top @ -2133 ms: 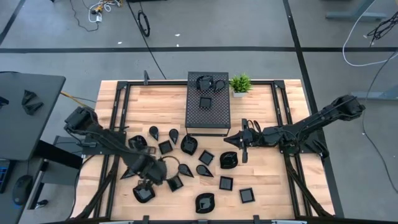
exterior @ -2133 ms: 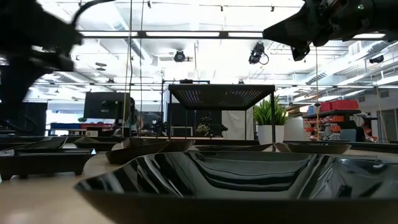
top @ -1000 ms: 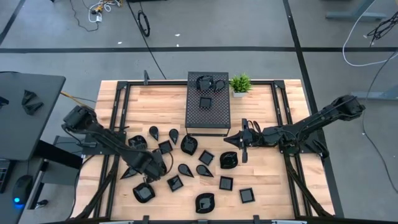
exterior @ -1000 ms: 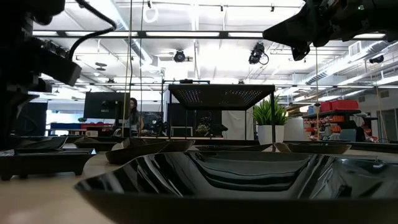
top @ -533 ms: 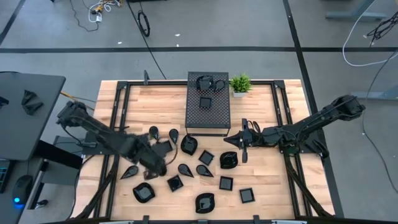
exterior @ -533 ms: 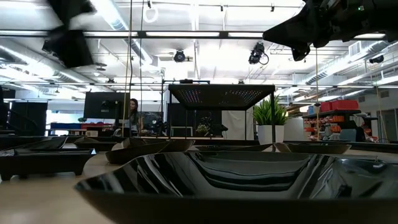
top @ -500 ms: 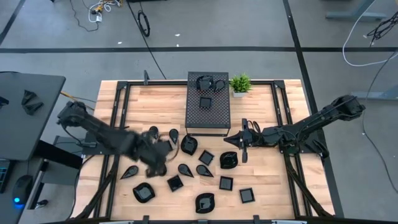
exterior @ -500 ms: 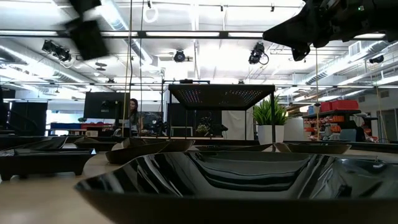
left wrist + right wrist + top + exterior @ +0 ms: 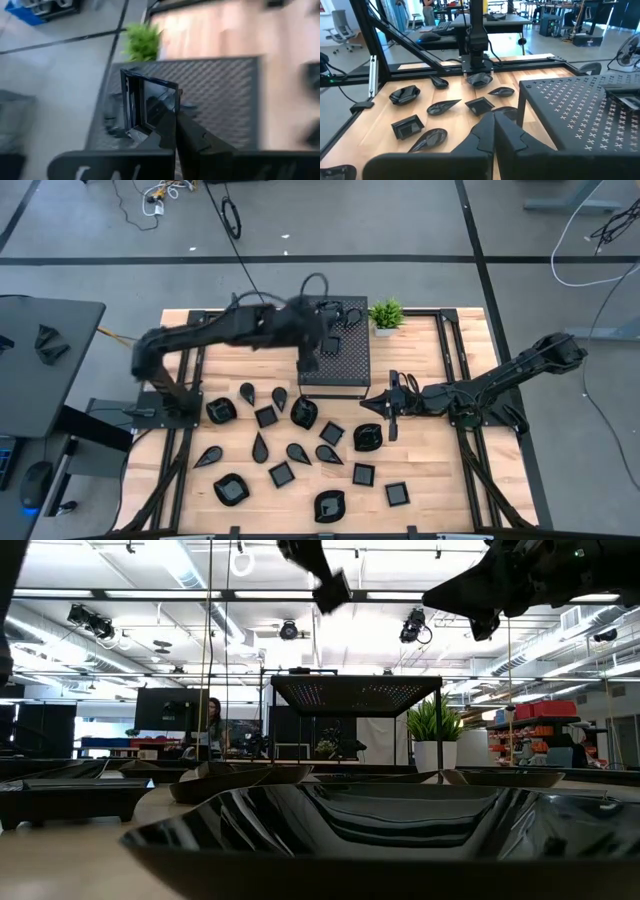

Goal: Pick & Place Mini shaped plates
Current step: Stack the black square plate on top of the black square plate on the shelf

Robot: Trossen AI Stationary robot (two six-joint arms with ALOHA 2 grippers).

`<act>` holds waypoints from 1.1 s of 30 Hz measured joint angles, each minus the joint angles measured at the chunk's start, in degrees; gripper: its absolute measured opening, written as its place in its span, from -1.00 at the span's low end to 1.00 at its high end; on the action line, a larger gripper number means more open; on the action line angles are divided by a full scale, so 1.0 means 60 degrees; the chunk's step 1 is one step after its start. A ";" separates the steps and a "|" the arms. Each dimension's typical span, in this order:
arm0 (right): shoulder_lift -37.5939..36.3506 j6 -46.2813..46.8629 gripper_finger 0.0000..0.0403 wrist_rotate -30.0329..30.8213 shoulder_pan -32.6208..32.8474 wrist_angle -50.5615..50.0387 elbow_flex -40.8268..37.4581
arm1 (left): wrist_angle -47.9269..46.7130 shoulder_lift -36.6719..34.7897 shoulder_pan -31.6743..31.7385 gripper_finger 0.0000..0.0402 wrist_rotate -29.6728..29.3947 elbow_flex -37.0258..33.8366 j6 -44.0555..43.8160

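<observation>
a square plate [image 9: 150,107] is clamped upright in the left gripper [image 9: 175,125], blurred above the perforated box [image 9: 345,365]; the right gripper [image 9: 385,408] is clenched, empty.

Lighting: bright, even, from overhead; ceiling strip lights [image 9: 250,595] show as white bands in the low view, slightly blown out.
Shadows: soft and short beneath the mini shaped plates [image 9: 300,448] on the wooden table [image 9: 420,480].
Glare: ceiling lights reflect in ripples on the nearest glossy plate [image 9: 380,830], which fills the low view's foreground, out of focus.
Blur: the left arm [image 9: 240,330] is smeared in the high view; the left wrist view is streaked throughout, the potted plant [image 9: 142,42] soft, the square plate [image 9: 150,107] ahead of the fingers fairly legible.
Right wrist view: sharp and well lit.
</observation>
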 joint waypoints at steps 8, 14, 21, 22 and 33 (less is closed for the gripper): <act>0.0000 0.0415 -0.96 -0.0001 0.0000 -0.0038 0.0000 | -0.0350 0.1122 0.0466 -0.98 0.1090 0.0080 0.0464; 0.0000 0.0562 -0.96 -0.0001 0.0006 0.0007 0.0000 | -0.0416 0.1883 0.0195 -0.98 0.0007 0.0080 0.0978; 0.0000 0.0613 -0.96 -0.0001 0.0011 0.0003 0.0000 | -0.0446 0.2433 -0.0125 -0.95 -0.1191 0.0080 0.1123; 0.0000 0.0609 -0.96 -0.0001 0.0011 0.0004 0.0000 | -0.0443 0.2487 -0.0145 -0.95 -0.1232 0.0080 0.1120; 0.0000 0.0520 -0.96 -0.0001 0.0011 -0.0019 0.0000 | -0.0422 0.2568 -0.0109 -0.94 -0.1192 0.0080 0.0434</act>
